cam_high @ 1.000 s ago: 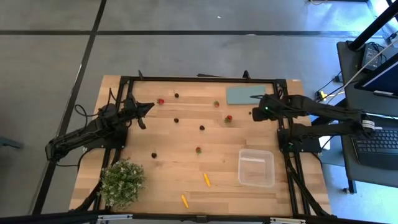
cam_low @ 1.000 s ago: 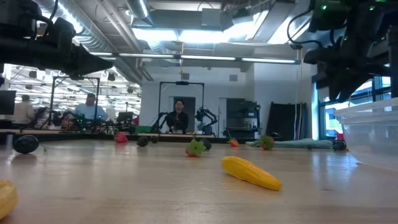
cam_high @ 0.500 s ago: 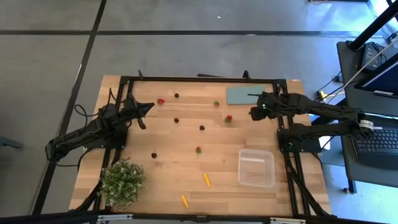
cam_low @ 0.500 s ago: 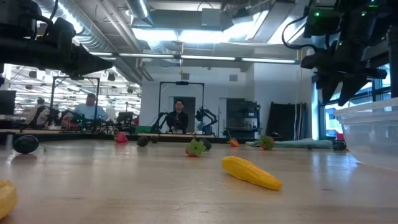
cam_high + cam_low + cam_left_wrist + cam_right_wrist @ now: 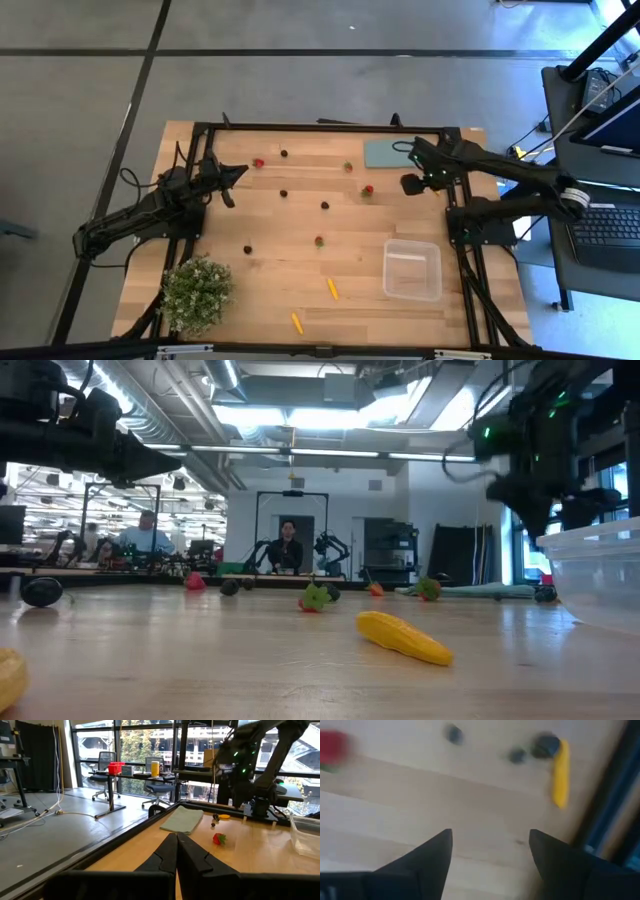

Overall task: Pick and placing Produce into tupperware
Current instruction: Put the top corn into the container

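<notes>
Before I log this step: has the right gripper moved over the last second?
Yes. The right gripper has come down and opened wider, below the teal slab.

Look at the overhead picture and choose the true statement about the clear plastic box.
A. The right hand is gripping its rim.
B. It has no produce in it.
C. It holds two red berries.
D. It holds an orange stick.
B. From above, the tupperware shows only its bare clear floor, while the red berries and orange sticks lie on the wood outside it.
</notes>
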Robot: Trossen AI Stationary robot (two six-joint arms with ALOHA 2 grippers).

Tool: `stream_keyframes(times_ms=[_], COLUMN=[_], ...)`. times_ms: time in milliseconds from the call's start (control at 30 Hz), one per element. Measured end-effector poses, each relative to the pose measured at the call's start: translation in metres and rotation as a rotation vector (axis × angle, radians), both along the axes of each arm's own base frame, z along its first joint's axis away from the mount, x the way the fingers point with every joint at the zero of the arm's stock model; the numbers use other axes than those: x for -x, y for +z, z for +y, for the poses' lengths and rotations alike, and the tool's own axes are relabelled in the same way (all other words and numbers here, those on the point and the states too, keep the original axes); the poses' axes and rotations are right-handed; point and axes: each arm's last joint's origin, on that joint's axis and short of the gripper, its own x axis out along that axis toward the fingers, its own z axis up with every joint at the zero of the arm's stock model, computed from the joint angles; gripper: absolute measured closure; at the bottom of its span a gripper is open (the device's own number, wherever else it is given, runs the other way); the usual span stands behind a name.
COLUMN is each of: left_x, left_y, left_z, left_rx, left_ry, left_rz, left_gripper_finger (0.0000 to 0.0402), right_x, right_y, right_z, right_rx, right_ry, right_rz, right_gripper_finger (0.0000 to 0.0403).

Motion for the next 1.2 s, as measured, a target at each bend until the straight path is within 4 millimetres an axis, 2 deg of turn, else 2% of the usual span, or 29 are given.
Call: stream_keyframes(times_ms=[133,267,433,667,967,1200], left_x=[0.0,0.0,0.0,0.0,0.0,0.0], left_y=[0.0,0.0,0.0,0.0,0.0,0.0], left_z=[0.0,0.0,0.0,0.0,0.0,0.0], left_rx=[0.0,0.005,0.005,0.006,0.004,0.004], left_ry=[0.0,0.0,0.0,0.0,0.0,0.0], left_rz=[0.0,-0.003,-0.003,-0.004,-0.002,-0.002], left_gripper_finger=[0.0401,0.0401,0.0401,0.0401,0.0401,0.0401], right_x=[-0.004,-0.013,-0.014,-0.002,0.022,0.017], right_y=[-0.017,-0.028,-0.036,-0.043,-0.078,-0.068], right_z=[-0.014,-0.029,-0.039,-0.036,-0.023,-0.029], right_rx=[-0.024,0.079,0.097,0.093,0.073,0.114], right_ry=[0.0,-0.042,-0.08,-0.057,-0.062,-0.02], right_rz=[0.102,0.106,0.125,0.252,0.281,0.249], right_gripper_finger=[0.0138,0.0136,0.0136,0.0136,0.0136,0.0136])
